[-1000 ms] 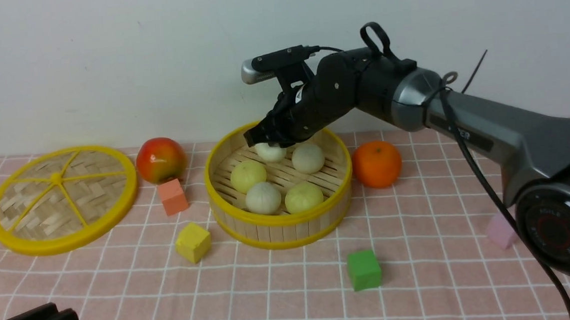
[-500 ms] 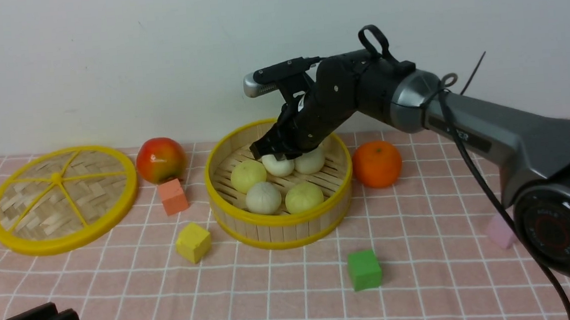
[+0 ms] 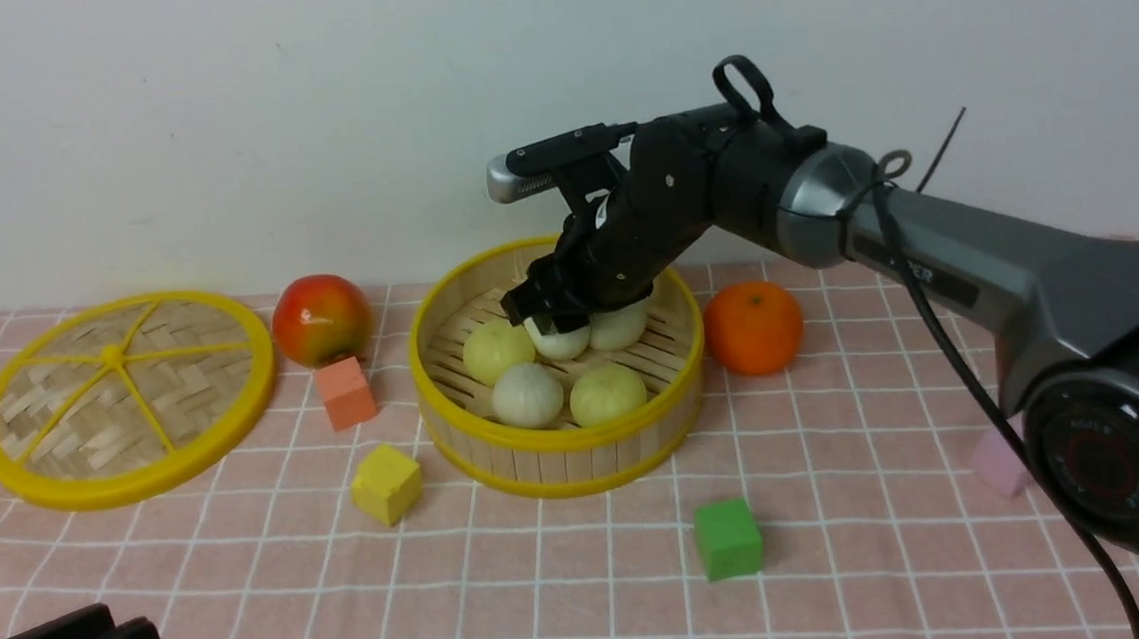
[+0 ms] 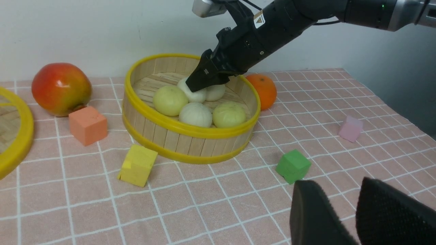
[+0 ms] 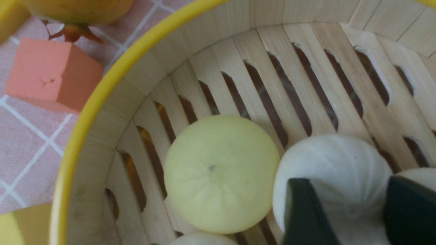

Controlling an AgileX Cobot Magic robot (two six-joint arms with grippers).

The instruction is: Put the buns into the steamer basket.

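The steamer basket (image 3: 558,443) stands mid-table and holds several buns: two pale yellow ones (image 3: 498,351) (image 3: 607,394) and off-white ones (image 3: 527,395) (image 3: 622,328). My right gripper (image 3: 548,323) reaches down inside the basket, opening around another off-white bun (image 3: 563,342). That bun sits low, between the yellow bun and an off-white one. In the right wrist view the gripper (image 5: 347,190) has a finger on each side of this bun (image 5: 333,160), next to a yellow bun (image 5: 221,170). My left gripper (image 4: 340,185) is raised at the near left, slightly open and empty.
A flat woven disc (image 3: 124,396) lies far left. An apple (image 3: 321,319) and an orange-pink cube (image 3: 346,392) sit left of the basket, and a yellow cube (image 3: 386,484) in front of it. An orange (image 3: 752,327) is on the right, with a green cube (image 3: 728,538) and a pink cube (image 3: 1000,460).
My right gripper has come down and slightly nearer inside the basket, carrying the off-white bun from above the back of the floor to between the other buns. The left arm has not moved.
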